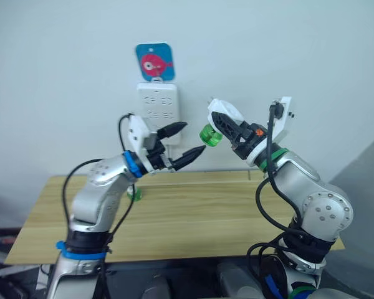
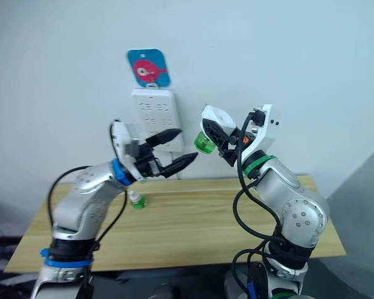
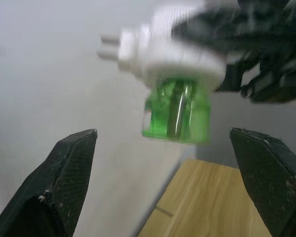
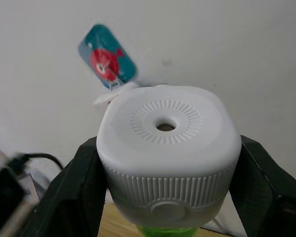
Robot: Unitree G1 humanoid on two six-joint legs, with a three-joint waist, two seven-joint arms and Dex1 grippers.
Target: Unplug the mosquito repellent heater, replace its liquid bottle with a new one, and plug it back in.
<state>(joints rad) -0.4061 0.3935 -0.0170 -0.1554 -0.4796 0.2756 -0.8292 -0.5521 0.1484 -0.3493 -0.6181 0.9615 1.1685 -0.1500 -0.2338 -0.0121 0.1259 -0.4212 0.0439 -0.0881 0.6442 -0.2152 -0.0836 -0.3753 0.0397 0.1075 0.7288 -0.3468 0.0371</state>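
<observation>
— Where do we see the mosquito repellent heater [image 1: 223, 116]?

— Pinched in our right pincer [image 1: 227, 129] above the tabletop [image 1: 193, 215] (green bottle [image 1: 210, 136] attached), just beside our left pincer [image 1: 188, 141], which is spread.

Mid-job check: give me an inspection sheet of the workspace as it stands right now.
Surface: wooden table, mostly bare.
Job's things: mosquito repellent heater unplugged, green liquid bottle attached; second green bottle on the table.
Clutter: nothing seen.
Hands: right hand shut on the heater; left hand open, just short of the bottle.
Cables: black leads along both arms.
Surroundings: white power strip on the wall under a fish tag.
</observation>
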